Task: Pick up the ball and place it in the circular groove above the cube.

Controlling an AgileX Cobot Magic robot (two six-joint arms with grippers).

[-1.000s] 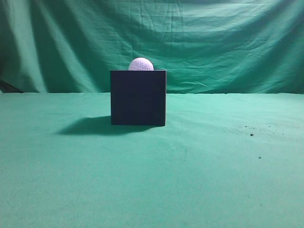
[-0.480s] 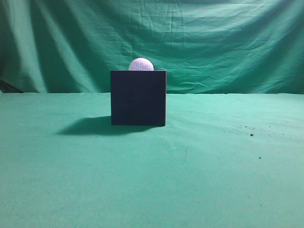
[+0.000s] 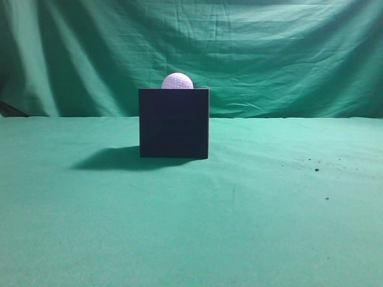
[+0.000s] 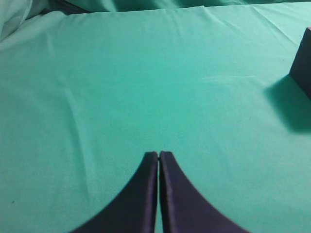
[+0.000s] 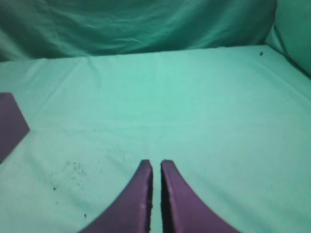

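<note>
The white dimpled ball (image 3: 178, 81) sits on top of the dark cube (image 3: 174, 123), which stands on the green cloth in the middle of the exterior view. No gripper shows in that view. In the left wrist view my left gripper (image 4: 159, 155) is shut and empty over bare cloth, with a corner of the cube (image 4: 303, 65) at the right edge. In the right wrist view my right gripper (image 5: 156, 165) is shut and empty, with a corner of the cube (image 5: 10, 124) at the left edge. The ball is out of both wrist views.
A green cloth (image 3: 257, 227) covers the table and hangs as a backdrop (image 3: 287, 54) behind it. Small dark specks (image 3: 317, 170) lie on the cloth to the right of the cube. The cube casts a shadow (image 3: 111, 159) to its left.
</note>
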